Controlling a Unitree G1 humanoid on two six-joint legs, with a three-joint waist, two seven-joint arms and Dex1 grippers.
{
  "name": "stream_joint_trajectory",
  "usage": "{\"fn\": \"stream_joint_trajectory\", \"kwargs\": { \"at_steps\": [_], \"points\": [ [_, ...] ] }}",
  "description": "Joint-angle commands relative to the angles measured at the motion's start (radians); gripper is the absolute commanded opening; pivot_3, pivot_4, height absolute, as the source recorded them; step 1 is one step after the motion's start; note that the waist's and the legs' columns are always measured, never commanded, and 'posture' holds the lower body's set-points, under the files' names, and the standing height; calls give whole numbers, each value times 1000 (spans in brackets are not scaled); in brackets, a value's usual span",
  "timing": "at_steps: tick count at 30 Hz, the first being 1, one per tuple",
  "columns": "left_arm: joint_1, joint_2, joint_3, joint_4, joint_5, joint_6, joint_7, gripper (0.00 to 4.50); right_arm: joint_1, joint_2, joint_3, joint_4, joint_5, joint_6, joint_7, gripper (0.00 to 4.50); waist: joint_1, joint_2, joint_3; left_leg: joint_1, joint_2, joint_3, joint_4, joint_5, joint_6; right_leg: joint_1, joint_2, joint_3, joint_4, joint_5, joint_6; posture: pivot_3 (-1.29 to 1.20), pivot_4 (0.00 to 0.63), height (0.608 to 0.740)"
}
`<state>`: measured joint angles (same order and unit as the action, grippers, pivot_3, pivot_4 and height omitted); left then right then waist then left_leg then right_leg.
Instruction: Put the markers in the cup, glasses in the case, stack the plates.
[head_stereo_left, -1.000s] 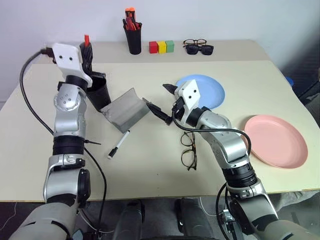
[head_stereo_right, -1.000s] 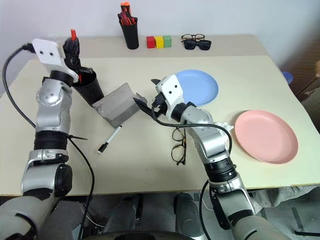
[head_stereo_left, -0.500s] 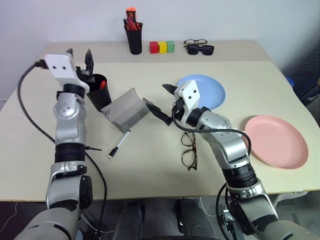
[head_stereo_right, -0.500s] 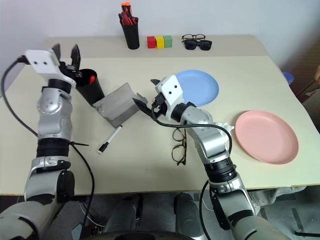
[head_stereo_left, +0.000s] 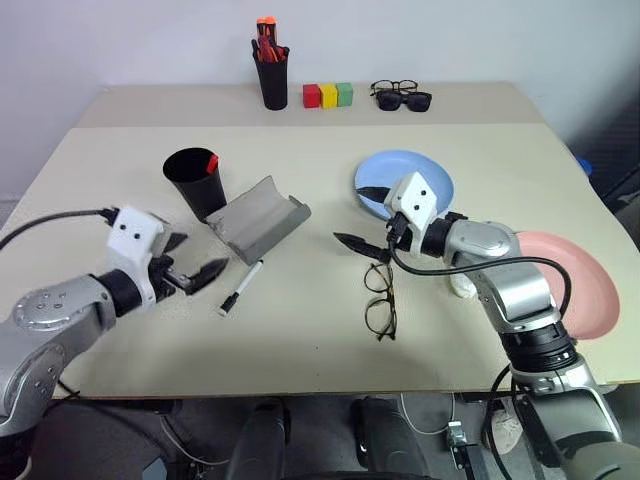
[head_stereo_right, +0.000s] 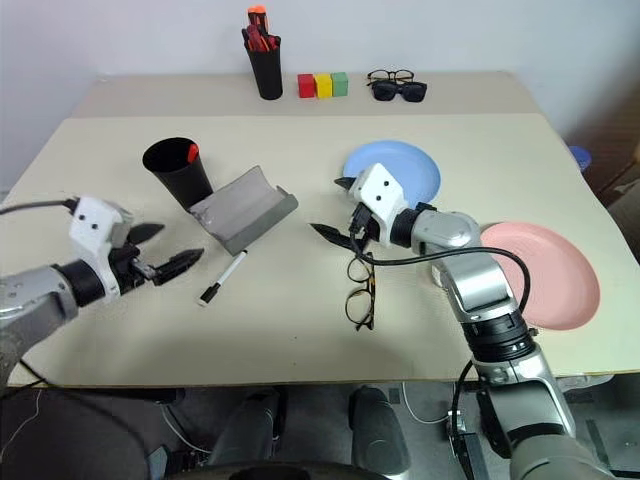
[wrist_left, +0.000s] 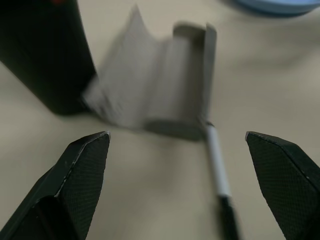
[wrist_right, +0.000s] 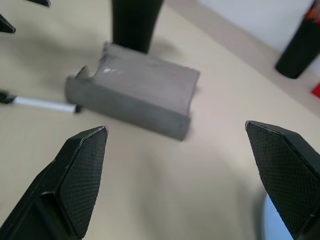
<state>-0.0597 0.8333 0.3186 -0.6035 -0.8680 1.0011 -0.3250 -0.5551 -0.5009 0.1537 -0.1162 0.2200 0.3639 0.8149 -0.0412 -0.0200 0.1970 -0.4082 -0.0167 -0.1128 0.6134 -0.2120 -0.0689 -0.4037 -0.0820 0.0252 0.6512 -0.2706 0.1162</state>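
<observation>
While the left gripper (head_stereo_left: 193, 262) hovers low over the near left part of the table (head_stereo_left: 300, 340), its two black fingers are spread wide with nothing between them, pointing toward the white-bodied marker (head_stereo_left: 240, 288). That marker lies flat on the tabletop, its black cap toward the near side, its far end just in front of the grey case (head_stereo_left: 257, 218). Behind the gripper stands the wide black cup (head_stereo_left: 194, 182), upright, with the red cap of the other marker (head_stereo_left: 211, 163) showing at its rim. The case sits just right of the cup, hinged open, and appears to touch the cup's base in the left wrist view.

At the back edge a slimmer black pen cup (head_stereo_left: 271, 80) holds red and orange pens, with red, yellow and green blocks (head_stereo_left: 328, 95) beside it, then a pair of sunglasses (head_stereo_left: 404, 100) with another pair of eyeglasses just behind.

Near the middle, the thin-framed glasses (head_stereo_left: 378, 297) lie on the table, well apart from the case. The right gripper (head_stereo_left: 367, 215) hangs just above their far end, fingers wide apart and empty, aimed toward the case. Behind it rests the light blue plate (head_stereo_left: 434, 176). The salmon pink plate (head_stereo_left: 575, 285) lies further right, separate from the blue one and partly hidden by the right arm.
</observation>
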Motion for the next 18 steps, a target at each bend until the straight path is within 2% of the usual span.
{"fn": "stream_joint_trajectory", "kwargs": {
  "at_steps": [1,7,10,13,18],
  "points": [
    [-69,-18,-42,-42,-71,148,84,4456,-11,6,1,-23,9,-22,19,4500,-1,0,0,0,0,0,0,0,0,0,0,0,0,0,0,0,150,740],
    [-246,-155,-172,81,4,335,252,4456,5,47,28,-62,8,-8,8,4500,-1,0,0,0,0,0,0,0,0,0,0,0,0,0,0,0,150,740],
    [-284,-213,-211,120,37,396,276,4456,17,60,36,-84,6,0,-1,4500,-2,0,0,0,0,0,0,0,0,0,0,0,0,0,0,0,150,740],
    [-301,-250,-222,134,49,442,270,3598,25,65,38,-98,4,5,-11,4500,0,0,0,0,0,0,0,0,0,0,0,0,0,0,0,0,150,740],
    [-304,-253,-225,127,78,472,241,1099,28,69,38,-103,2,6,-22,4500,0,0,0,0,-1,0,0,0,0,0,0,0,0,0,0,0,150,740]
  ]
}}
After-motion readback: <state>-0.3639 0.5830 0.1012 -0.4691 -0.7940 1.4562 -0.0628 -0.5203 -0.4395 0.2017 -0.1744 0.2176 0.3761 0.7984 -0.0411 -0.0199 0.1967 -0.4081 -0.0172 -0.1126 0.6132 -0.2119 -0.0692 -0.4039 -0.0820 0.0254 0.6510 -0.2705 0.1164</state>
